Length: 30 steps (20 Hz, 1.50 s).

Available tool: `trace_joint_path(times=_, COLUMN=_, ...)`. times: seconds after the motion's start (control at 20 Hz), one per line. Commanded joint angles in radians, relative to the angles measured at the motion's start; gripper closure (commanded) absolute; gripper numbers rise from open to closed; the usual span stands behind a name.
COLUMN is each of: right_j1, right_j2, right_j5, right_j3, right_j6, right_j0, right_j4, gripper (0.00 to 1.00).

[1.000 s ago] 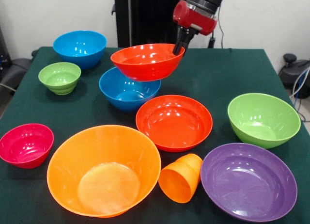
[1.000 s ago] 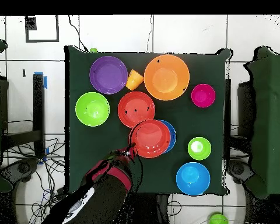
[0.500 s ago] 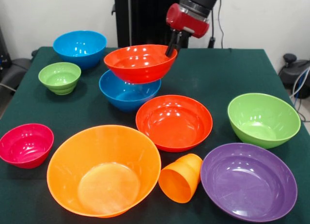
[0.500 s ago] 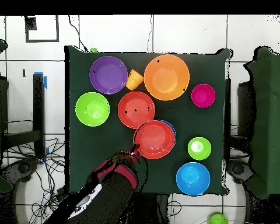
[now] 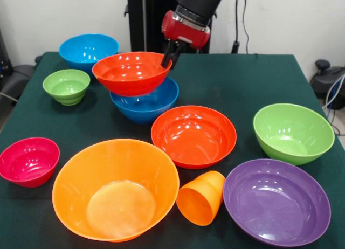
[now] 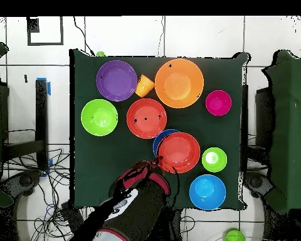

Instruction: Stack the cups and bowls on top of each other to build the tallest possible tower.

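My gripper is shut on the rim of a red-orange bowl, which hangs tilted just above a blue bowl and overlaps its left side in the front view. A second red-orange bowl rests mid-table. The large orange bowl and the orange cup, lying on its side, are at the front edge. No tower stands.
Another blue bowl and a small green bowl sit at the far left in the front view. A magenta bowl, a large green bowl and a purple bowl ring the table.
The gripper has carried the red-orange bowl leftward in the front view, from above the blue bowl's right side to past its left side, and slightly lower.
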State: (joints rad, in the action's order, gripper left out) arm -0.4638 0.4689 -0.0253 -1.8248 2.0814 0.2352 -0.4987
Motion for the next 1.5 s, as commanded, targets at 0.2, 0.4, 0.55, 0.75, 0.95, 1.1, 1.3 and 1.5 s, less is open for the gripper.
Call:
trace_joint_path(times=0.2, right_j1=0.067, right_j2=-0.176, right_j5=0.03, right_j3=0.008, right_j6=0.021, right_j0=-0.026, right_j4=-0.062, gripper=1.0)
trace_joint_path(times=0.4, right_j1=0.045, right_j2=-0.231, right_j5=0.02, right_j3=-0.01, right_j6=-0.001, right_j0=-0.071, right_j4=-0.084, gripper=0.0)
trace_joint_path(times=0.55, right_j1=0.043, right_j2=-0.234, right_j5=0.018, right_j3=-0.012, right_j6=0.007, right_j0=-0.073, right_j4=-0.09, gripper=0.0)
trace_joint_path(times=0.75, right_j1=0.042, right_j2=-0.235, right_j5=0.016, right_j3=-0.011, right_j6=0.019, right_j0=-0.072, right_j4=-0.098, gripper=0.0)
trace_joint_path(times=0.95, right_j1=0.019, right_j2=-0.252, right_j5=-0.002, right_j3=-0.015, right_j6=0.021, right_j0=-0.087, right_j4=-0.092, gripper=0.0)
trace_joint_path(times=1.1, right_j1=-0.021, right_j2=-0.278, right_j5=-0.082, right_j3=-0.032, right_j6=-0.014, right_j0=-0.112, right_j4=-0.087, gripper=0.0)
trace_joint_path(times=1.3, right_j1=-0.059, right_j2=-0.354, right_j5=-0.22, right_j3=-0.046, right_j6=-0.085, right_j0=-0.173, right_j4=-0.069, gripper=0.0)
trace_joint_path(times=1.5, right_j1=-0.05, right_j2=-0.344, right_j5=-0.117, right_j3=-0.051, right_j6=-0.016, right_j0=-0.162, right_j4=-0.099, gripper=1.0)
